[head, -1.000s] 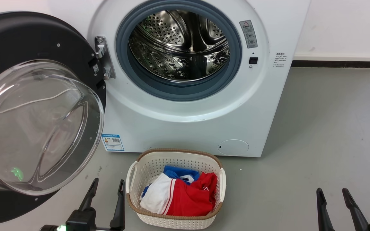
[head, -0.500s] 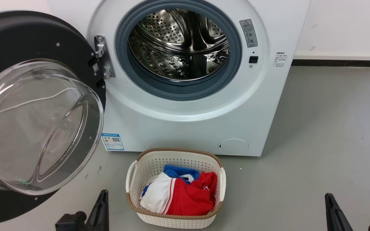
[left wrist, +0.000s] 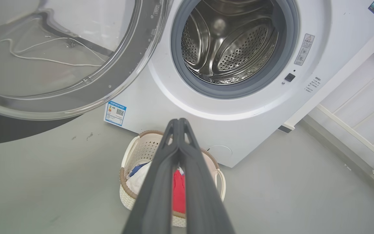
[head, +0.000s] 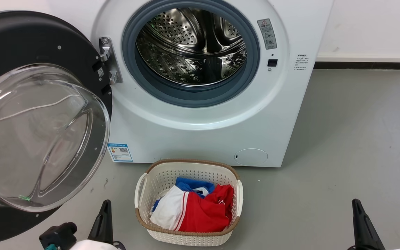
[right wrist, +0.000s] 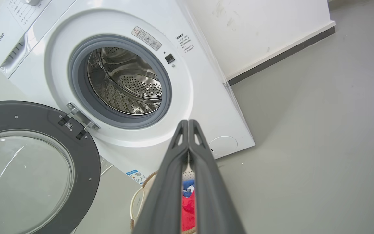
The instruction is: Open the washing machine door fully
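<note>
Black door (head: pixel 40 135) stands wide open beside washer (head: pixel 200 128); left gripper (left wrist: pixel 180 123) and right gripper (right wrist: pixel 188 123) both pinched closed, empty.

The right gripper (right wrist: pixel 188 123) comes up from 6 o'clock, its two dark fingers (right wrist: pixel 169 185) pressed together. The white washing machine (right wrist: pixel 190 97) sits at 11 o'clock. The washing machine door (right wrist: pixel 86 162) hangs wide open at 8 o'clock. Red and blue clothes (right wrist: pixel 188 204) peek out between the fingers.

A laundry corner in a bare room: a white washing machine (head: pixel 203 135) stands on a plain grey floor (head: pixel 352 146) against a white wall (head: pixel 370 27), a basket (head: pixel 189 239) of clothes (head: pixel 203 215) before it.
</note>
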Motion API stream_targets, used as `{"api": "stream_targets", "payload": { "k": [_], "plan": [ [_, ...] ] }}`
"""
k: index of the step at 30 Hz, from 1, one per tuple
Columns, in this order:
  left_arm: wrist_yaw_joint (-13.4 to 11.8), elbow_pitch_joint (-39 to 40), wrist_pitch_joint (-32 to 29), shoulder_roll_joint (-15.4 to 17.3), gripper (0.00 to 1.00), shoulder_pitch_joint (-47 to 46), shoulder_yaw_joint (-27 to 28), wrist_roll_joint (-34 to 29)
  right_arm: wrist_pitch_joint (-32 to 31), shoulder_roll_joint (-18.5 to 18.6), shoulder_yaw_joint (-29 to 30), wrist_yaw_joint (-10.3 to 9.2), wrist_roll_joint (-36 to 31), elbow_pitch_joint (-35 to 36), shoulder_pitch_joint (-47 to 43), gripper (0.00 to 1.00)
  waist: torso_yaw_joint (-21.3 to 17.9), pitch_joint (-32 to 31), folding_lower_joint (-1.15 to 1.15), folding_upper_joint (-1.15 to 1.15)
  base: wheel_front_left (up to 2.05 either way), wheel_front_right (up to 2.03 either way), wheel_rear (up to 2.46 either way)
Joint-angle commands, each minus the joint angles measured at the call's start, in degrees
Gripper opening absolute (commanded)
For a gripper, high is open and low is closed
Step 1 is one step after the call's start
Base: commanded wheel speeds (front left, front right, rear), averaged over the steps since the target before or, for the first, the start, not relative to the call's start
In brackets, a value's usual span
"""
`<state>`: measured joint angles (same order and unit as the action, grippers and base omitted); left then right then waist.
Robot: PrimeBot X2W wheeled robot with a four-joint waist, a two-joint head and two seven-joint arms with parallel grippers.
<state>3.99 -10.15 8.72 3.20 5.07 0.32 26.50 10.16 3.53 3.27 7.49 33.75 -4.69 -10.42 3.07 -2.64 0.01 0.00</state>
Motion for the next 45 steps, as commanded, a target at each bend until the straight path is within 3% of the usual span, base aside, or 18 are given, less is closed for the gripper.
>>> {"api": "stream_targets", "payload": {
  "k": [1,45],
  "plan": [
    [0.3,0.6,-0.5,0.1,0.0,-2.0,0.4,2.6,-0.4,0.6,0.0,0.0,2.5,0.3,1.8,0.0,0.0,0.0,0.0,0.0,0.0,0.0,0.0],
    [2.2,-1.9,-8.8,-0.1,0.0,-7.5,3.7,38.1,-8.3,1.1,0.3,0.01,35.3,-5.0,10.3,0.0,-1.4,1.3,-0.01,0.0,0.0,0.0,0.0]
  ]
}}
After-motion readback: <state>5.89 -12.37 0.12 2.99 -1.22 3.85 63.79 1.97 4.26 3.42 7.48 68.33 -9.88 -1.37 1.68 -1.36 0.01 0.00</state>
